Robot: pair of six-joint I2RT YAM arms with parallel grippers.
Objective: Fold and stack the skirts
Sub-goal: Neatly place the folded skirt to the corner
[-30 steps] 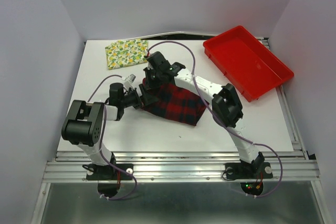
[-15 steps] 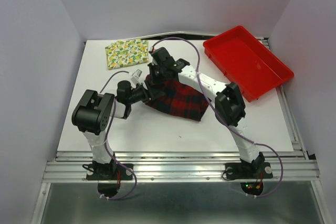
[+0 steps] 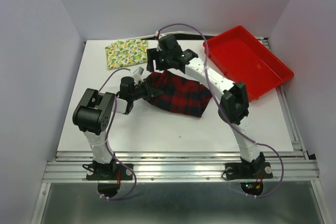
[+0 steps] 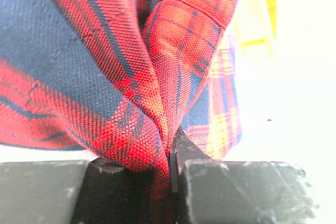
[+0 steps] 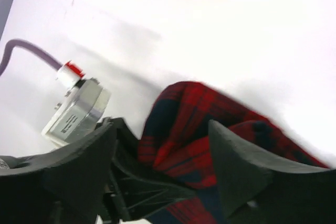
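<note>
Left gripper pinches the left corner of the red plaid skirt, whose length runs rightward across the middle of the table. Just beyond, the right gripper hovers spread and empty, the nearer arm to the folded lemon-print skirt at far left.

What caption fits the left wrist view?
Left fingers shut on a bunched fold of the red plaid skirt.
</note>
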